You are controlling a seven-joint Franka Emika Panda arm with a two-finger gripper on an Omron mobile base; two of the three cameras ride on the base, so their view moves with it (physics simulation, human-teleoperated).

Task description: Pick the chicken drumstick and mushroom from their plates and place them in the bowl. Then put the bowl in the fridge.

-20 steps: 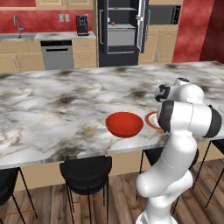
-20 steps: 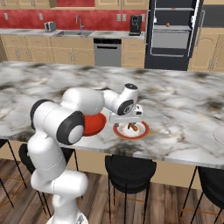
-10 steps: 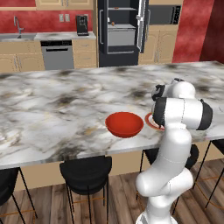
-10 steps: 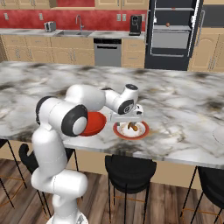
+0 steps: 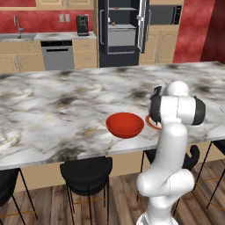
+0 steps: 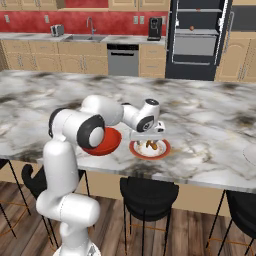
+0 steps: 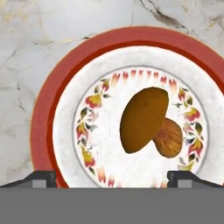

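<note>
Claw [image 6: 148,139], jaws wide apart, hanging over the brown-capped mushroom [image 7: 148,121] on the red-rimmed white plate [image 7: 52,113] on the marble tabletop [image 6: 200,115]: we judge an off-centre closing could squirt it sideways off the plate.

- Left base view: behind the arm's left, looking forward and down over the counter [image 5: 52,105] toward the fridge [image 5: 121,30].
- Right base view: same scene from behind-right; both share the bowl [image 6: 102,142].
- Hand view: close, straight down on the red-rimmed plate [image 7: 48,109].
</note>
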